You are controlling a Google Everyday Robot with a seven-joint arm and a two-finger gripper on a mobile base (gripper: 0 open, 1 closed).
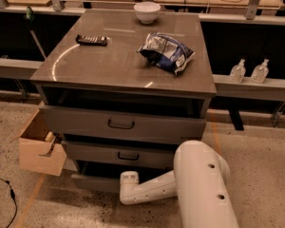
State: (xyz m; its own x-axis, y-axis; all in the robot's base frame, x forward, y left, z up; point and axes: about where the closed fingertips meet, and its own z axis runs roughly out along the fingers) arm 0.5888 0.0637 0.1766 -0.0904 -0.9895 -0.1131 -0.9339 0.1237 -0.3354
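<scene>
the bottom drawer of the cabinet stands slightly out. the gripper sits low at the cabinet's foot, against that drawer; whether it is wide or narrow i cannot tell. on the cabinet's top lie a chip bag, a white bowl and a dark remote.

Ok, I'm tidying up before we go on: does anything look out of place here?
Two drawers are ajar: the top drawer and the bottom drawer stick out from the cabinet. A crumpled chip bag lies on top. The arm reaches low at the bottom drawer; the gripper is in sight.
</scene>
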